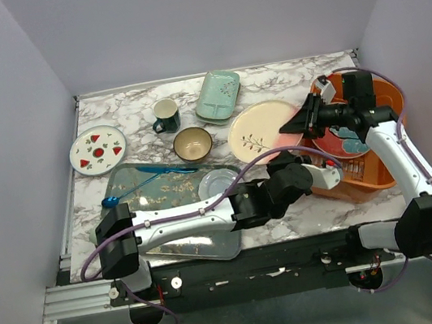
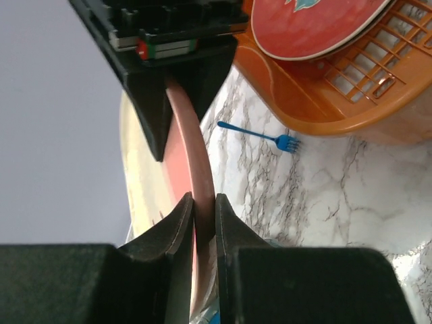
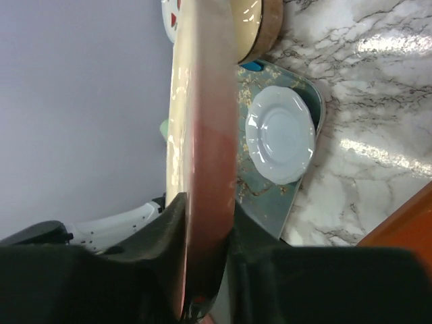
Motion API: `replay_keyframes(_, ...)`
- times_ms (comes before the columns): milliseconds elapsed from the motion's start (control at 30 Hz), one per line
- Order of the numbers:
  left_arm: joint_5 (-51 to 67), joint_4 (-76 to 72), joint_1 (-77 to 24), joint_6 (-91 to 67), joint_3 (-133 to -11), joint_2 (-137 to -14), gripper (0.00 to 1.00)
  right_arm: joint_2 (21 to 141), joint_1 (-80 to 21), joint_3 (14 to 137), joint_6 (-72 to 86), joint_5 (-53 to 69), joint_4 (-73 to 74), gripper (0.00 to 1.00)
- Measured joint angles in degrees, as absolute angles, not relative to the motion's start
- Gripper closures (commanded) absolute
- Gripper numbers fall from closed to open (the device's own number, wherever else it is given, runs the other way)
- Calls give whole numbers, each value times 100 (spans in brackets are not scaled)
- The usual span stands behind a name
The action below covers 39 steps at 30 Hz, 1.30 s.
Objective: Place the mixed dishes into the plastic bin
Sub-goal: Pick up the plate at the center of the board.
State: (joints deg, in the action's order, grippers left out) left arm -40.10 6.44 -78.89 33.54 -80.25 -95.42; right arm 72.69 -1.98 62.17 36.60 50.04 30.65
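The cream-and-pink plate (image 1: 256,127) is lifted off the marble table (image 1: 126,110), held at two edges. My left gripper (image 1: 280,160) is shut on its near rim, which the left wrist view shows pinched between both fingers (image 2: 204,206). My right gripper (image 1: 286,128) is clamped on its right rim, the pink edge (image 3: 202,101) filling the jaws (image 3: 206,216). The orange plastic bin (image 1: 382,170) sits at the right with a teal-and-red plate (image 1: 352,140) inside. A white plate with red wedges (image 1: 97,149), dark green mug (image 1: 166,116), mint dish (image 1: 218,96) and brown bowl (image 1: 192,143) rest on the table.
A dark floral tray (image 1: 163,193) lies under my left arm with a pale saucer (image 1: 218,184) and a blue utensil (image 1: 143,179) on it. A blue fork (image 2: 260,135) lies on the marble beside the bin. Grey walls close in at left, right and back.
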Motion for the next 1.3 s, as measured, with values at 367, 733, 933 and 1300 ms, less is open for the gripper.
replay_keyframes(367, -3981, 438, -7983, 3415, -8093, -9640, 33, 7102, 180, 6119, 4099, 5502, 2917, 99)
replay_keyframes(733, -3782, 482, -7975, 2788, -8138, -8912, 9, 7124, 1144, 6077, 3697, 5929, 2622, 99)
replay_keyframes(933, -3616, 676, -7931, 2239, -7922, -8182, 1, 7124, 1754, 6077, 3395, 6090, 2574, 100)
replay_keyframes(1300, -2847, 1352, -6324, 825, -6184, -6307, 1, 7067, 3234, 6077, 2493, 6270, 2532, 99)
